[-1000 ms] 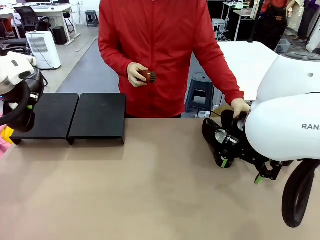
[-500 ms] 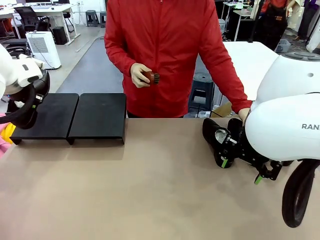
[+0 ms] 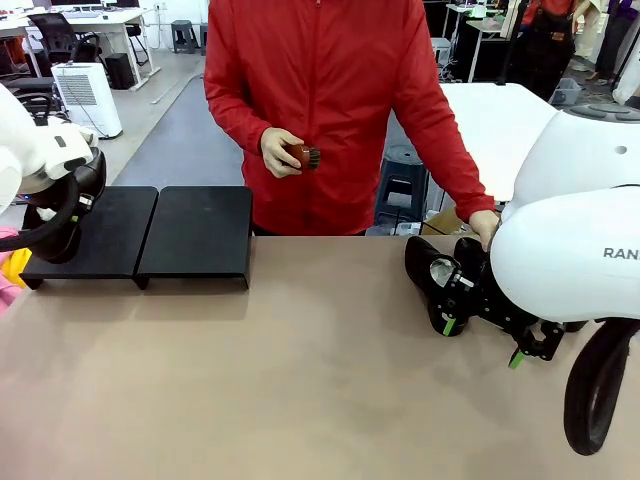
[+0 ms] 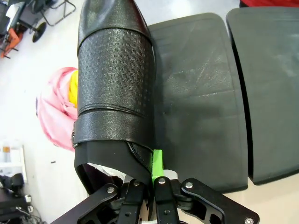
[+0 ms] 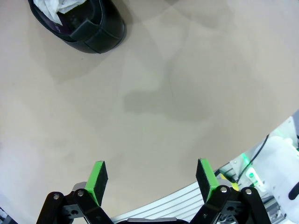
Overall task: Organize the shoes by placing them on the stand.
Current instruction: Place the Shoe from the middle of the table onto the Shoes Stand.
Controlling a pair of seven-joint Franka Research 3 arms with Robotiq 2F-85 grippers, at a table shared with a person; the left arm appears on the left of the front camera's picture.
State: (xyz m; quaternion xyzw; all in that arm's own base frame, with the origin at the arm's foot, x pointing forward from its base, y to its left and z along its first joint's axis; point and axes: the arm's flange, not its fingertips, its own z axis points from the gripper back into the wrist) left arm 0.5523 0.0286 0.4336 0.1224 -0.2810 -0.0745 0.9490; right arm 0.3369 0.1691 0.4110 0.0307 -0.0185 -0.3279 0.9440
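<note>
2 fingers of the left gripper were pinched shut on the heel rim of a black shoe, with 1 green pad outside the collar and the other tucked inside. The shoe pointed away from the wrist. It had a glossy smooth toe, a fine embossed panel across the middle, a plain band with a small metal fitting at the side, and pale lining at the opening. It lay along the outer edge of the stand's left platform, partly over it and partly over the floor, where something pink lay. I couldn't tell whether it touched the platform. From the front, the left arm hung at the stand's left end, its wrist bent down over that platform.

Across the table, the right gripper stood spread wide with nothing between its pads, low over bare tabletop. Just beyond it sat 2 more shoes, 1 with crumpled white paper inside. The person in red rested 1 hand at those shoes, and the other hand held a small brown brush at chest height.
</note>
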